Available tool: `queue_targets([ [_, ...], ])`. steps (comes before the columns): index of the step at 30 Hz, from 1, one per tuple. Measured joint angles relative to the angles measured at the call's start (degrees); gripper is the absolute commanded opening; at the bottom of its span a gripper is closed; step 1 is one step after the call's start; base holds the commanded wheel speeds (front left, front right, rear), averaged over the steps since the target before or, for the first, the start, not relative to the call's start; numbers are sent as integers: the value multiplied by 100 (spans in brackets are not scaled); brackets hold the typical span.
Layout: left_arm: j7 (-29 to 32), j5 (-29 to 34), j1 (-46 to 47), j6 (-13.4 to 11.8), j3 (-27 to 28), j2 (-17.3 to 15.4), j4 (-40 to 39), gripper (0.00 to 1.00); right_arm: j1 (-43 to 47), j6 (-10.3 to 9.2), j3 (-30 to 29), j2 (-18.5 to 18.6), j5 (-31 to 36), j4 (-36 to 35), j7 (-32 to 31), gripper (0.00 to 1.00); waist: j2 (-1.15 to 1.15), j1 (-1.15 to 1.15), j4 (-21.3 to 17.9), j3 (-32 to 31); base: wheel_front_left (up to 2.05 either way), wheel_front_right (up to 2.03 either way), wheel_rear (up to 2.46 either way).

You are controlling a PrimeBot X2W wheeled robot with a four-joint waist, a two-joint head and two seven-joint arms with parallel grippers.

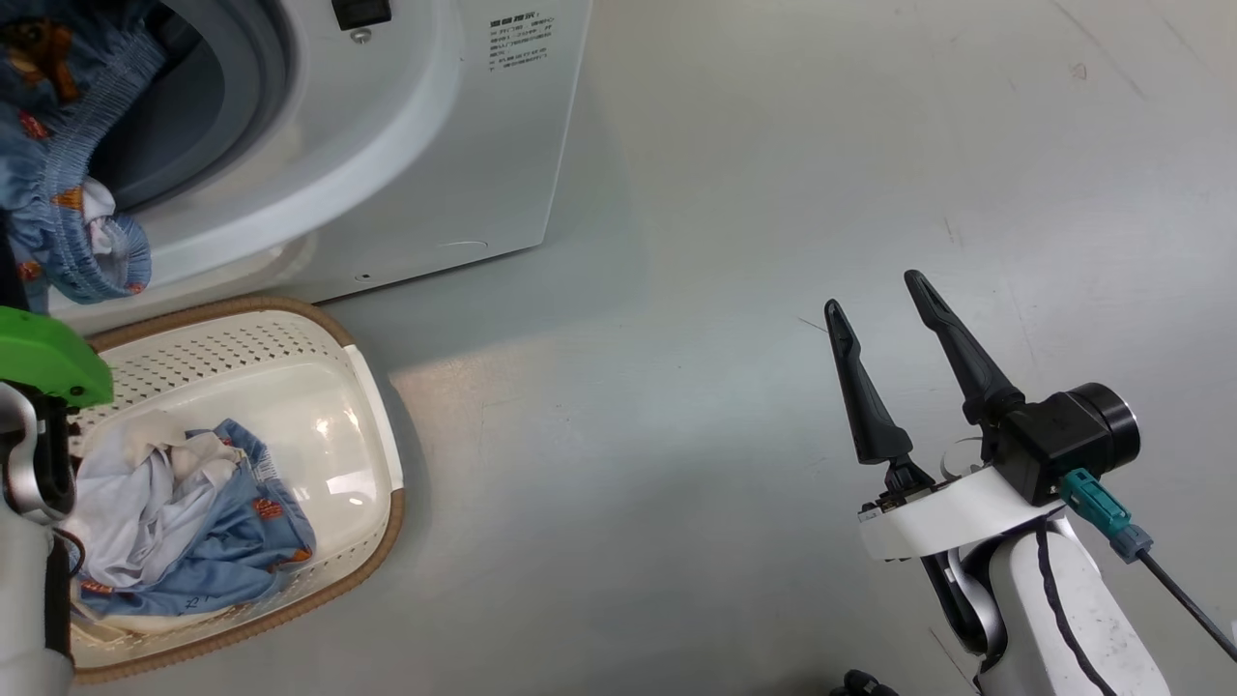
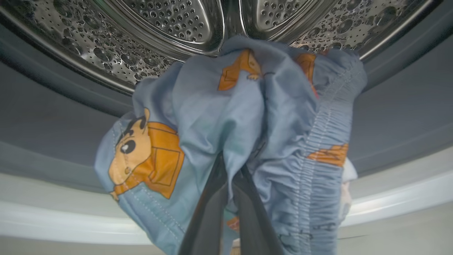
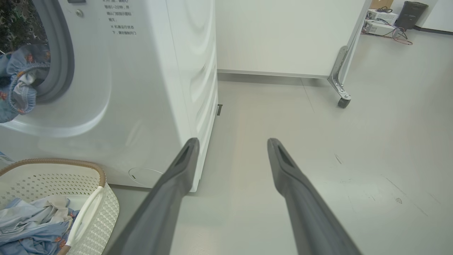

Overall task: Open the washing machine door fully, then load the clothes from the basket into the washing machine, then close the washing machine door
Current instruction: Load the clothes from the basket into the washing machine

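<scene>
The washing machine (image 1: 464, 145) stands open, and its door is out of view. A light blue garment with orange prints (image 2: 212, 106) hangs over the grey gasket (image 2: 53, 106) at the mouth of the steel drum (image 2: 170, 21). The same garment (image 1: 58, 193) sits at the head view's upper left. My left gripper (image 2: 228, 166) is shut, its tips pinched into the garment's folds. More clothes (image 1: 193, 522), blue and white, lie in the basket (image 1: 377, 416) in front of the washer. My right gripper (image 1: 872, 293) hovers open over the floor to the right, holding nothing.
Bare grey floor (image 1: 773, 193) stretches right of the washer. A white panel on a caster (image 3: 343, 102) stands behind it, with boxes and cables (image 3: 389, 21) in the far corner. My left arm's green part (image 1: 43, 358) hangs over the basket's left end.
</scene>
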State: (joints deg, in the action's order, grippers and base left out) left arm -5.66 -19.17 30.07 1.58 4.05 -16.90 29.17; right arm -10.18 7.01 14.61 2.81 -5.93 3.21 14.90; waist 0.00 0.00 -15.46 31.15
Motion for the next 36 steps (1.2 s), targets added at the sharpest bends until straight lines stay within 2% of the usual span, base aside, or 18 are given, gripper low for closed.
queue_targets([
  [15,-53,-233,765,149,90,140,98,0,1,0,155,-7,0,93,0,100,0,0,-64,-59,0,0,0],
  [32,57,-525,2026,133,471,-148,380,0,40,1,480,-22,-1,114,0,100,0,0,-446,221,0,0,0],
  [36,57,-545,2323,82,590,-372,442,0,41,1,578,-29,-1,101,0,100,0,0,-522,373,0,0,0],
])
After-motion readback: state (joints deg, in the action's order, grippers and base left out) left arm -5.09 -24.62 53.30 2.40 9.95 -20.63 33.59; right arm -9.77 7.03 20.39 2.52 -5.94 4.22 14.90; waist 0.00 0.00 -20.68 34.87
